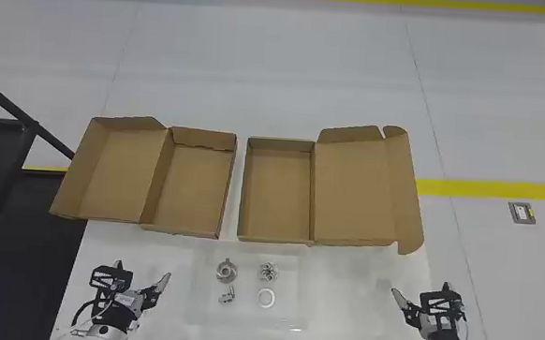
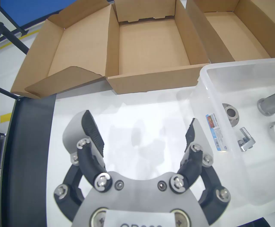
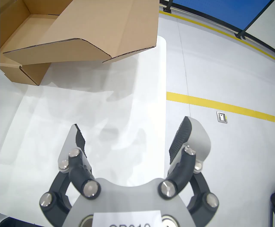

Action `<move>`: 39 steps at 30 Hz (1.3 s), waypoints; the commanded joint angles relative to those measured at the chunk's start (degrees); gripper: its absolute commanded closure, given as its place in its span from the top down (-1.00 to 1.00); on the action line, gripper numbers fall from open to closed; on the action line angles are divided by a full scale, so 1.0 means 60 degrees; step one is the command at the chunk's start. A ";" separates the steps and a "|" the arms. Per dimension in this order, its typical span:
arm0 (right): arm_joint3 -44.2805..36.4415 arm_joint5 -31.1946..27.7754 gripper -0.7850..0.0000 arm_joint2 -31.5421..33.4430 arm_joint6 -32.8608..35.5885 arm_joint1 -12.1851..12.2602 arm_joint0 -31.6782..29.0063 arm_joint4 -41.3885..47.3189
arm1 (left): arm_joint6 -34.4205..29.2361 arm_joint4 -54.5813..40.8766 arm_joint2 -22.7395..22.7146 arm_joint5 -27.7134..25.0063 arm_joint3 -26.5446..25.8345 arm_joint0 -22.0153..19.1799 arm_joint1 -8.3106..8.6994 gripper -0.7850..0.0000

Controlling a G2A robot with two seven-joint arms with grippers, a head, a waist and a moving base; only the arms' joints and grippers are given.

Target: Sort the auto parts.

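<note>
Several metal auto parts lie in a clear plastic bin at the table's near middle: a flanged hub, a small cluster part, a bracket and a white ring. In the left wrist view the bin holds the hub and bracket. My left gripper hovers open over bare table left of the bin. My right gripper is open near the table's right edge, holding nothing.
Two open cardboard boxes stand behind the bin, the left box and the right box, each with its lid flap spread outward. The right box's flap overhangs the table. A black strip borders the table's left side.
</note>
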 commanded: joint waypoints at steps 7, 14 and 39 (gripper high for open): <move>-0.1204 -0.0550 1.00 -0.0128 -0.0575 -0.0009 -0.0071 -0.0293 | 0.1484 -0.1132 -0.0818 -0.0780 -0.0436 0.0754 -0.0001 1.00; -0.3356 -0.2486 1.00 -0.0550 -0.0242 0.0108 0.0095 -0.1778 | 0.2377 -0.1387 -0.1574 -0.1019 -0.1088 0.1569 -0.0020 1.00; -0.3967 -0.4858 1.00 -0.3741 0.1688 0.0019 0.2008 -0.3079 | 0.3427 -0.2162 -0.2259 -0.0617 -0.1056 0.2701 -0.0189 1.00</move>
